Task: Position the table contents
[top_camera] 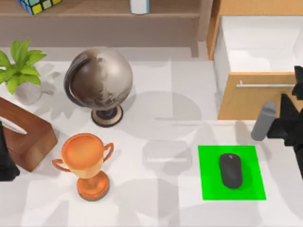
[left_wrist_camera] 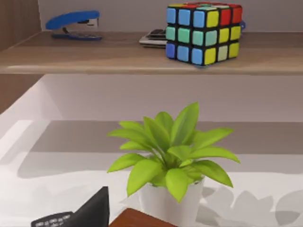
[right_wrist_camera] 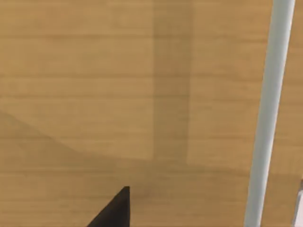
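White bench (top_camera: 156, 94) scene: black mouse (top_camera: 230, 170) lies squarely on the green mat (top_camera: 208, 189) at lower right, so the right arm at frame's right edge, pincer state unclear, should go on to push the open drawer shut.

Lots of clutter here. A globe (top_camera: 99, 82) on its stand sits far left of middle, with an orange trophy (top_camera: 86, 163) nearer, well apart from it. A potted plant (top_camera: 20, 71) is at the far left, a brown wooden box (top_camera: 26, 137) just near of it. The green mat (top_camera: 232, 172) lies right, near side. Behind it, a wooden drawer (top_camera: 255, 94) with a metal handle (right_wrist_camera: 270, 113). The shelf (left_wrist_camera: 142, 56) holds a Rubik's cube (left_wrist_camera: 203, 32) and a blue stapler (left_wrist_camera: 73, 24).
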Controlling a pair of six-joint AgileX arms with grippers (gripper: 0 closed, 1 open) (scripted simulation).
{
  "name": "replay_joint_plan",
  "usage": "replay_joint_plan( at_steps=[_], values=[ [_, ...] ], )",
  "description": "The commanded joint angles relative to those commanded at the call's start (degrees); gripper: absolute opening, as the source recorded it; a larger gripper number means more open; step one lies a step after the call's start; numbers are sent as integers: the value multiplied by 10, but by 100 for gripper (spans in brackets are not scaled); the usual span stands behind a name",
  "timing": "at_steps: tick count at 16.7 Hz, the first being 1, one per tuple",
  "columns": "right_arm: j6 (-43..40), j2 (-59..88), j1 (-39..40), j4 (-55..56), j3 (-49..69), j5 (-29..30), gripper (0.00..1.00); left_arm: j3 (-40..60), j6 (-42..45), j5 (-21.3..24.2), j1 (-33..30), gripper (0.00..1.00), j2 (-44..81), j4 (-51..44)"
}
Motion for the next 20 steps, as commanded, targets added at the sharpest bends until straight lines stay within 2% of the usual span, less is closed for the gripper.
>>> replay_joint_plan(
  at_steps=[9,20],
  values=[
    [0,0,0,0,0,0,2,0,0,0,0,100,0,0],
    [1,5,-3,-8,9,-2,0,0,0,0,0,100,0,0]
  ],
)
